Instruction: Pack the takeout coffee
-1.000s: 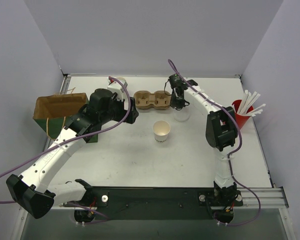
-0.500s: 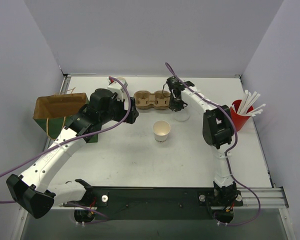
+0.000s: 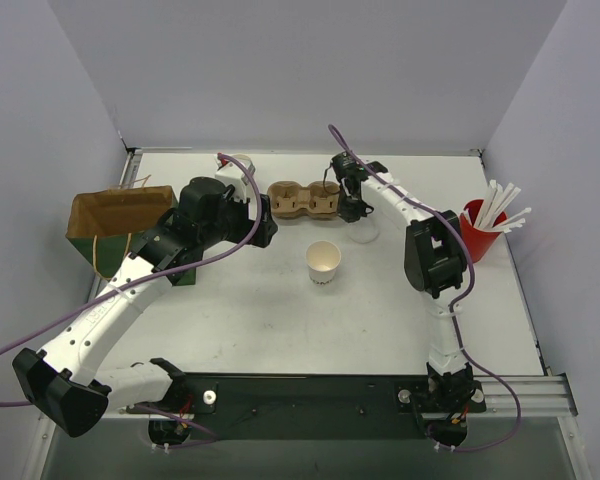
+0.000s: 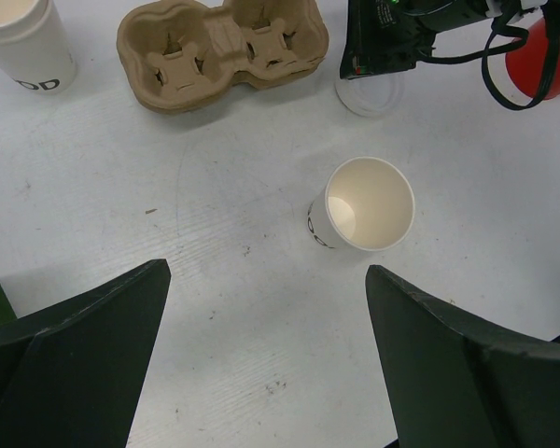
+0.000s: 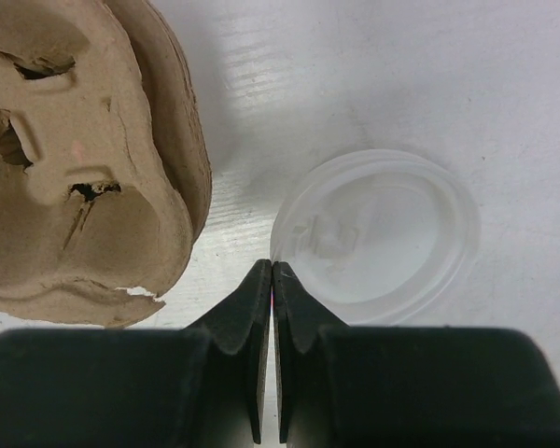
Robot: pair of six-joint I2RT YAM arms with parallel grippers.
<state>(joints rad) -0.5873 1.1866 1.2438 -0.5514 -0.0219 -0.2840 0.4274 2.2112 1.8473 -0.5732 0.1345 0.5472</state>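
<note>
The only writing I can make out is dark print ending in "OD" on the far cup (image 4: 23, 42) by the cup carrier (image 4: 224, 51); the open cup (image 4: 369, 205), upright on the table (image 4: 215, 308), has dark print low on its side that is too small to read. My left gripper (image 4: 266, 271) hangs spread wide above the table, holding nothing. My right gripper (image 5: 273, 266) is clenched, its tips pressed together at the near rim of the flat lid (image 5: 383, 238) lying beside the carrier; whether they nip that rim I cannot tell.
</note>
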